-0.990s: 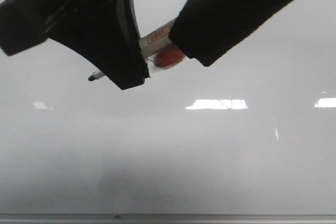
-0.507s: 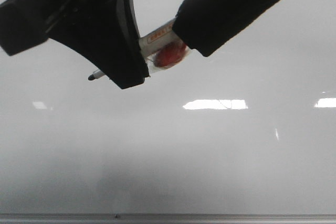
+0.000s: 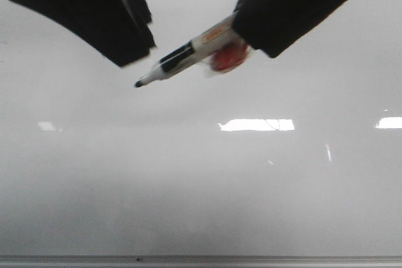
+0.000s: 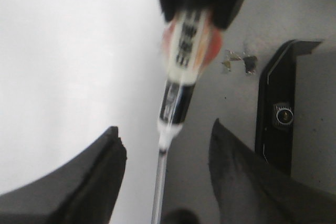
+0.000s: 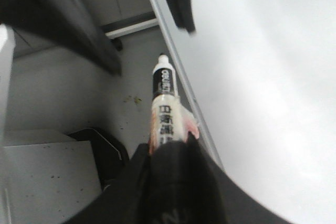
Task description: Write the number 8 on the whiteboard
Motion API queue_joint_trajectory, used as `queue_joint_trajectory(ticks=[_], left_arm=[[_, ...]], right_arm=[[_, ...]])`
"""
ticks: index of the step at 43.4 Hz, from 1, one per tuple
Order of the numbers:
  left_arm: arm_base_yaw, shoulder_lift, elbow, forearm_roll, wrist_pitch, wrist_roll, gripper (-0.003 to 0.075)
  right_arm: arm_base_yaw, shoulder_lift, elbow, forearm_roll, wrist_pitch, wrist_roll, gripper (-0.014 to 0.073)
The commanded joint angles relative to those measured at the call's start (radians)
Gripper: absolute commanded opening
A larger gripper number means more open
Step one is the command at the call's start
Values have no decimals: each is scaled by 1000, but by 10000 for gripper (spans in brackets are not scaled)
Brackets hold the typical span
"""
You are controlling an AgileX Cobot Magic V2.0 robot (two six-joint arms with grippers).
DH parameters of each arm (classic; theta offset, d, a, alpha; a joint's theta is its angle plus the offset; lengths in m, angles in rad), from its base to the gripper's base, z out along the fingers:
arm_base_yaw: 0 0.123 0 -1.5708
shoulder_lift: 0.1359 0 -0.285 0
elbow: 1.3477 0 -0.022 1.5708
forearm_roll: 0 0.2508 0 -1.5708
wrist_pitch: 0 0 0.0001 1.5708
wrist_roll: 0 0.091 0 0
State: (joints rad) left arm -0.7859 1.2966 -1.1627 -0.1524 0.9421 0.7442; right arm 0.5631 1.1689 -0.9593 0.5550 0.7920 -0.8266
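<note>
The whiteboard (image 3: 201, 186) is glossy white-grey and fills the front view; no number 8 shows on it. My right gripper (image 3: 248, 32) is shut on a white marker (image 3: 188, 54) with a black band and a red blob at the grip. Its bare black tip points down-left above the board. In the right wrist view the right gripper (image 5: 168, 153) clamps the marker (image 5: 164, 103) beside the board's grey edge strip (image 5: 178, 82). My left gripper (image 3: 138, 51) is open, up-left of the tip and apart from it. In the left wrist view the left gripper (image 4: 164, 129) is open, with the marker (image 4: 181, 77) pointing between its jaws without touching them.
The board's metal edge strip (image 3: 251, 259) runs along the front. Bright rectangular light reflections (image 3: 257, 125) lie on the board. Beside the board there is a grey surface with a black flat device (image 4: 278, 114) and a white box (image 5: 47, 177).
My left gripper has let go of the marker and drawn back up-left. The marker's black band, hidden before, is now bare, and the right gripper has shifted slightly right with it.
</note>
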Motion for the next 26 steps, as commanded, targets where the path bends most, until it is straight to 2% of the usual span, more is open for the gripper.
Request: queue_joint_trajectory(ticks=[1,4,8,14,19,26], left_arm=[[68,-108,-3,-17,-27,-58,368],[140,-172,35,-30,-27,-88,368],[238,-249,95,-37,-39,-141,368],[386,-346,183,-37,-76,-275,368],[480,-385,218,-58,-102,-328,368],[513,-376,220,-74,-125,-328,368]], right_arm=[[-40,-78,-34,-82,-24,92,-79],[-80,-120,-34,-142,-6,172,-79],[-155,-182,-9,-149,2,250,-79],[-234,-273,113,-117,-149,387,-79],[-238,-296,200,-113,-280,395,-79],[-238,-267,198,-113,-348,393,-79]])
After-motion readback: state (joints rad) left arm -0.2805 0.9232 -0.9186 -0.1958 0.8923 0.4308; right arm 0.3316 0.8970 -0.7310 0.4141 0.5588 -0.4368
